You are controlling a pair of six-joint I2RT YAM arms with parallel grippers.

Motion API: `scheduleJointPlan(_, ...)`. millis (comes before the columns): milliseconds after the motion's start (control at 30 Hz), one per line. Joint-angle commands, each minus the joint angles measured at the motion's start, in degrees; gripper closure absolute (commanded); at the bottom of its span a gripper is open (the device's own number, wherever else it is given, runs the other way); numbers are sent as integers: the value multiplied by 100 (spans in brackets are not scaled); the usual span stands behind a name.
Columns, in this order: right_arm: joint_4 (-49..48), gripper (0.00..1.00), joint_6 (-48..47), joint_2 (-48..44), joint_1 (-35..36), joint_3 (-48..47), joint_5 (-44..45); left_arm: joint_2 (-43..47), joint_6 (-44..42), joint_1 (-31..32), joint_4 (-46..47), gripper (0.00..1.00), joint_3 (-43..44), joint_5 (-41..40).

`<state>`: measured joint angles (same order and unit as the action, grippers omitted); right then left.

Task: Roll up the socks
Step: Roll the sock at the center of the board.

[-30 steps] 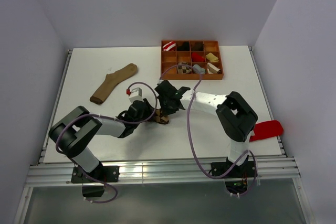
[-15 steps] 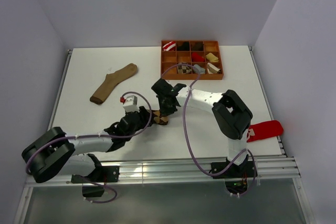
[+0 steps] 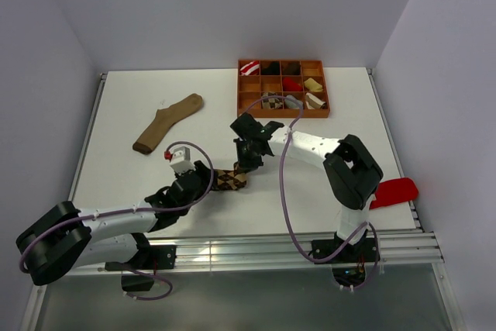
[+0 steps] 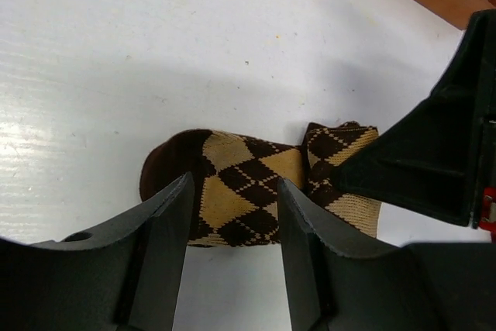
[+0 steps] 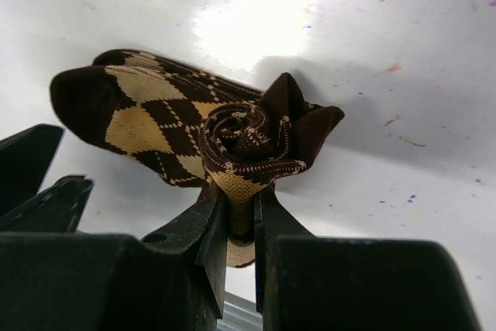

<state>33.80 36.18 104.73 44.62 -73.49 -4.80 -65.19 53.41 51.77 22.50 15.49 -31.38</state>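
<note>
White table (image 3: 116,168), right gripper (image 5: 240,211) pinching rolled argyle sock (image 5: 147,118), left gripper (image 4: 232,199) spread

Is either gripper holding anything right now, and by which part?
The right gripper pinches the dark argyle sock at its rolled-up end. The left gripper is open over the flat part, holding nothing.

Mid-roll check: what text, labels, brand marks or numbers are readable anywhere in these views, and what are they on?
No readable text in any view.
argyle sock: diamond pattern only, no lettering.
left hand and right hand: plain black fingers, no marks.
tray and tan sock: no labels visible.
white block on the left arm: too small to tell whether it carries print.
</note>
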Motion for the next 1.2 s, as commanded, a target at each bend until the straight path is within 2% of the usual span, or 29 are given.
scheduleJointPlan(0,-251,100,126,-312,-67,19,-285,50,415,-18,-325,48,86,-228)
scheduleJointPlan(167,-865,100,170,-444,-138,650,-442,6,838,-237,-466,48,-46,-27)
scheduleJointPlan(300,-1104,100,266,-462,-226,916,-479,-108,611,-316,-177,54,42,412)
scheduleJointPlan(400,-850,100,240,-374,-243,819,-128,-134,268,-273,412,54,60,817)
scheduleJointPlan(567,-998,100,161,-611,-322,1064,-276,-433,407,-193,45,51,245,406)
scheduleJointPlan(733,-1560,100,284,-1068,-665,1785,-635,-91,916,-211,-263,50,25,158)
scheduleJointPlan(867,-1955,100,319,-1095,-850,2111,-847,444,1312,-228,-817,59,-212,-96)
scheduleJointPlan(967,-2158,100,354,-1069,-867,2243,-953,753,1234,-342,-791,64,-379,78)
scheduleJointPlan(1167,-2597,100,398,-1042,-929,2480,-1243,130,1058,-580,-573,74,-257,570)
